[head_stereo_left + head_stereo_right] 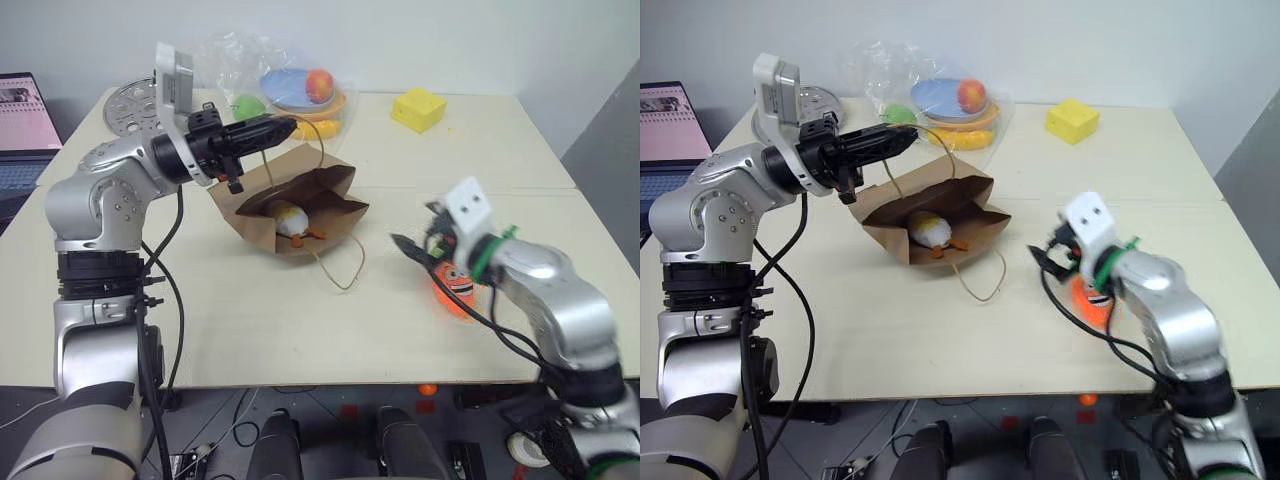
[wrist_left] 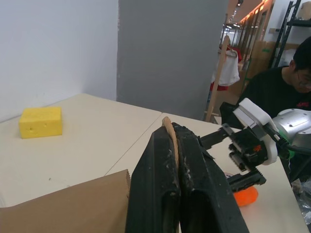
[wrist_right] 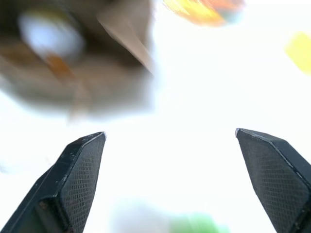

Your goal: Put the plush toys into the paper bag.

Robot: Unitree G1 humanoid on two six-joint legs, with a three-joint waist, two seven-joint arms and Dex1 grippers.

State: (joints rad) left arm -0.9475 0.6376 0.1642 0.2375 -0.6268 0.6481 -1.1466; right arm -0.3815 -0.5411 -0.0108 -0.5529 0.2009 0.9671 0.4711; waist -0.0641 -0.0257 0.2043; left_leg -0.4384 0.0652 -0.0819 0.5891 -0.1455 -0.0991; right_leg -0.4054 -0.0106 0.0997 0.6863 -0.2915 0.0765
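The brown paper bag lies on the table with its mouth held open. My left gripper is shut on its tan loop handle and lifts the upper edge. The white egg plush toy with orange feet lies inside the bag. To the right of the bag, the orange carrot plush toy lies on the table, partly hidden by my right wrist. My right gripper hangs open just above and to the left of the carrot, pointing toward the bag, with nothing between its fingers.
A clear plastic bag of fruit and a yellow block sit at the back of the table. A round metal disc and a laptop are at the far left. A person sits beyond the table's right side.
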